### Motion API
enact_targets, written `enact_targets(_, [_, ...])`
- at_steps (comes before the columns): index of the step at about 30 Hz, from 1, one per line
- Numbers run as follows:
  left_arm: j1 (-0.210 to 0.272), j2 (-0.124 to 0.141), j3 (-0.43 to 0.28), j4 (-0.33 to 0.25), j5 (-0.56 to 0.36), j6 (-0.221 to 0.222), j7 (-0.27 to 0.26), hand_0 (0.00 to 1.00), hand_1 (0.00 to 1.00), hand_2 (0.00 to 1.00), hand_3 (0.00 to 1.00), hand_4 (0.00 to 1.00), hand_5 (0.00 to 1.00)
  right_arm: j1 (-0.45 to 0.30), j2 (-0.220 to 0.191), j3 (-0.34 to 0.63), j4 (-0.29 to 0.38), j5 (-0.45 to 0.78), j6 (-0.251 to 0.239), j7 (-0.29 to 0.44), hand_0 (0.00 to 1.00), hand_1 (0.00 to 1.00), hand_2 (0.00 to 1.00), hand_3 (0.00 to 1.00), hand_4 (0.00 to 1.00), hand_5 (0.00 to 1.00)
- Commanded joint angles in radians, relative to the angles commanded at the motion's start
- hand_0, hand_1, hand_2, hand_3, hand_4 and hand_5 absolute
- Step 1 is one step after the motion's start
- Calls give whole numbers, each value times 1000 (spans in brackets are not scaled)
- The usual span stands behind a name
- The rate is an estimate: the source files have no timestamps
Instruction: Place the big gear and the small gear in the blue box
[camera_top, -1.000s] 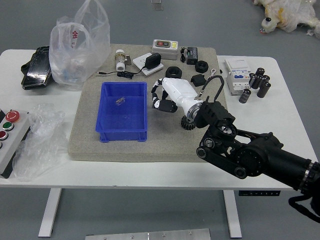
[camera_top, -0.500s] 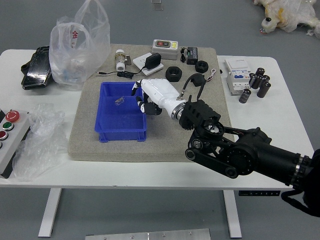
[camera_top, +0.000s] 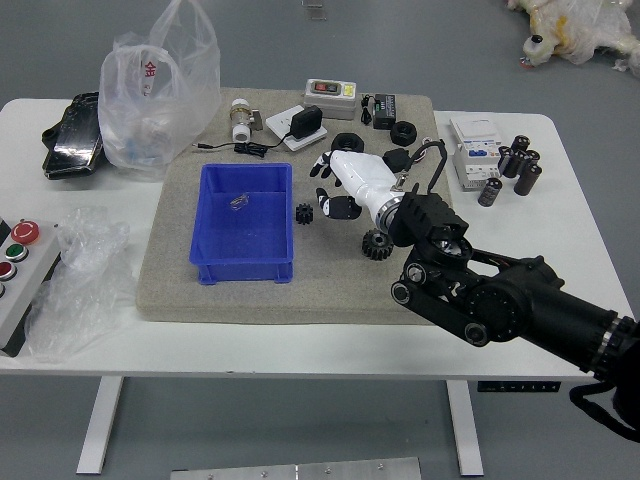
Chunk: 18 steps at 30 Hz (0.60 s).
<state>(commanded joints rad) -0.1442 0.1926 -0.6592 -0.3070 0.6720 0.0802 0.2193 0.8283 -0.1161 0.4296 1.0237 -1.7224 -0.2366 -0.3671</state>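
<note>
Small black toothed gear and big black toothed gear lie outside the rectangular blue plastic box; we judge both placements undone. Our white-and-black right hand is spread, holding nothing.

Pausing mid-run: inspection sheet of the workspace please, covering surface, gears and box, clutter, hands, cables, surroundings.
Surface: white table with a beige mat.
Big gear: on mat, below the right hand in the picture.
Small gear: on mat, just outside the box's right wall.
Blue box: a small metallic item inside, neither gear.
Clutter: plastic bag, black rings, button panel.
Right hand: over mat, fingers spread, nothing seen held.
Left hand: not in view.
Cables: black one coiled by the adapter.
Surroundings: grey floor; person: nothing seen.
</note>
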Motion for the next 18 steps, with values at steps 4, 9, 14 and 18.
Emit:
enact_targets(4, [2, -1, -1, 0, -1, 1, 1, 666, 642, 623, 728, 684, 365, -17, -16, 15, 5, -7, 41, -31, 378, 686, 788, 821, 784, 266])
enact_targets(9, [6, -1, -7, -1, 1, 2, 5, 666, 642, 623, 728, 684, 365, -47, -53, 67, 42, -64, 108, -83, 427, 732, 847, 872, 925, 419])
enact_targets(14, [5, -1, 1, 0, -7, 3, 0, 666, 642, 623, 728, 684, 365, -85, -89, 113, 88, -106, 172, -138, 464, 764, 878, 904, 965, 478])
enact_targets(18, [6, -2, 3, 1, -10, 4, -2, 666, 642, 623, 727, 684, 365, -108, -109, 122, 114, -106, 209, -173, 461, 768, 884, 908, 978, 494])
